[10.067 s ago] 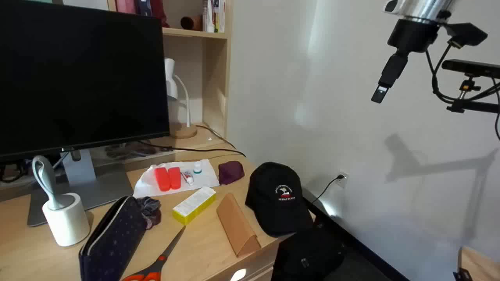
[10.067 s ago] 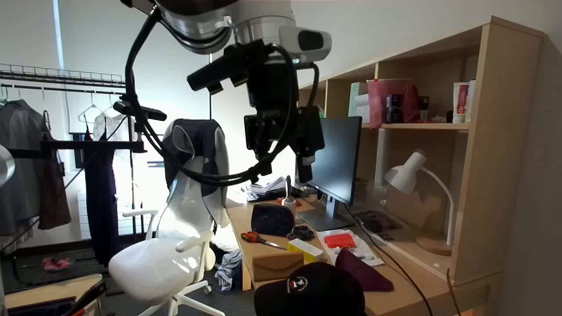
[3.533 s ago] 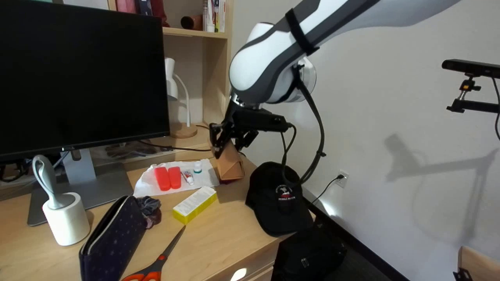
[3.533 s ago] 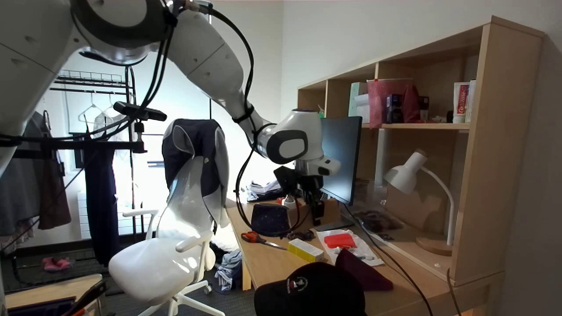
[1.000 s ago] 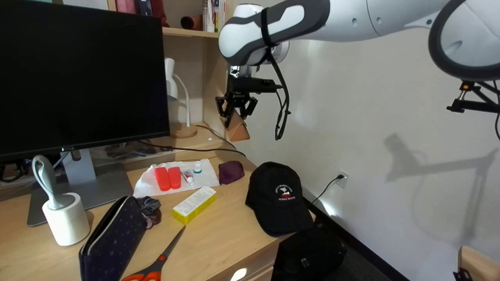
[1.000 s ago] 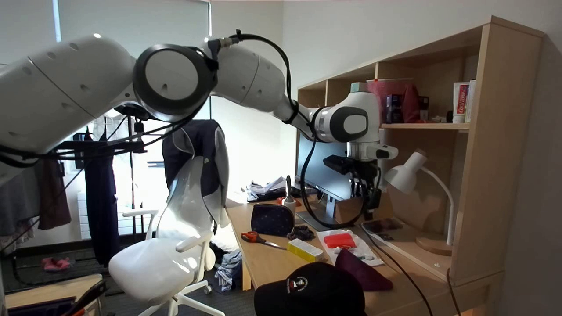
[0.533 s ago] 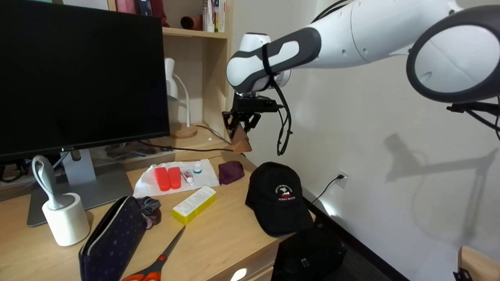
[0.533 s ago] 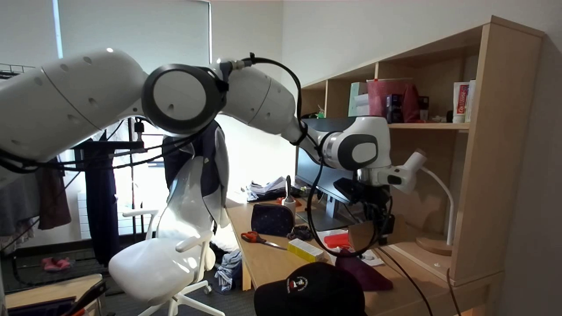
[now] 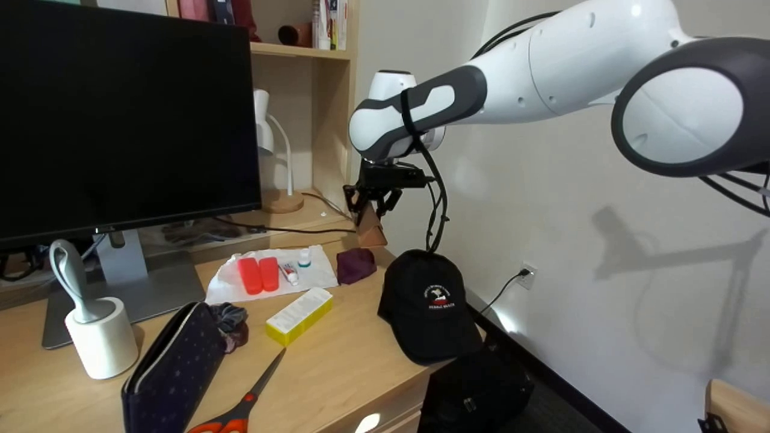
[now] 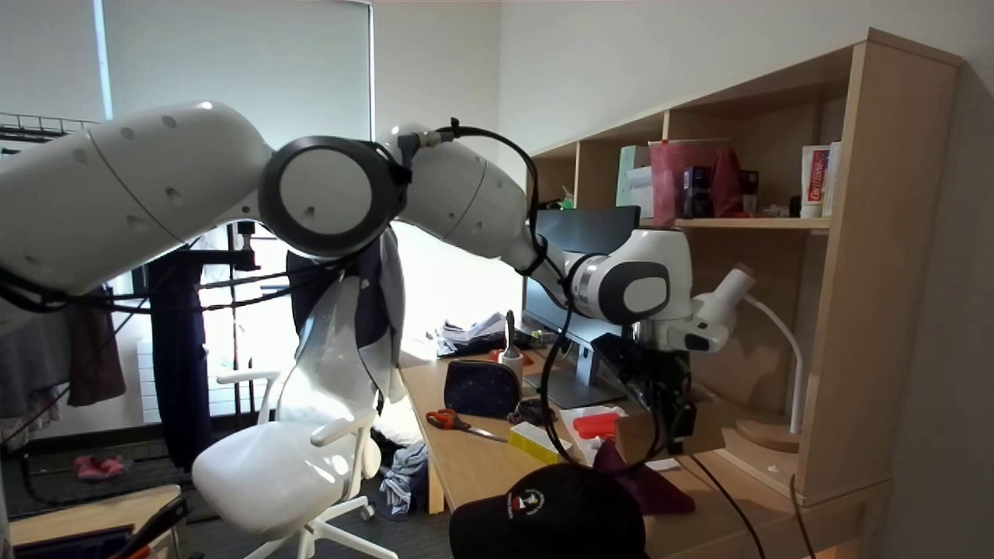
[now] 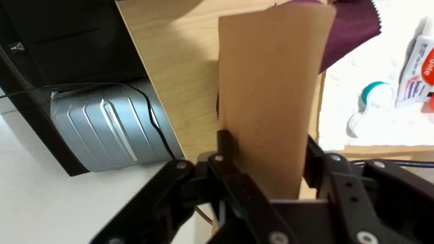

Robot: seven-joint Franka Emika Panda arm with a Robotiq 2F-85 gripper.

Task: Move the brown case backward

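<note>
The brown case [image 9: 371, 233], a tan, folded wedge with a triangular end, is held over the back corner of the desk, near the wall. My gripper [image 9: 369, 211] is shut on it from above, one finger on each side. In the wrist view the case [image 11: 268, 78] stretches away from between the gripper's fingers [image 11: 226, 142] and partly covers a purple cloth pouch. Cables and the arm hide part of the case [image 10: 703, 427] in an exterior view. Whether its underside touches the desk, I cannot tell.
On the desk [image 9: 337, 373], the purple pouch [image 9: 356, 266] and a black cap [image 9: 427, 313] lie in front of the case. A white cloth [image 9: 313, 270] with red boxes is beside them. A yellow-white box [image 9: 299, 316], scissors [image 9: 258, 385], lamp [image 10: 722, 303] and shelf [image 10: 893, 310] stand around.
About ten seconds ago the case lay at the desk's front beside the cap, the gripper away from it. Since then it was gripped and carried back. Over the last second it has come down.
</note>
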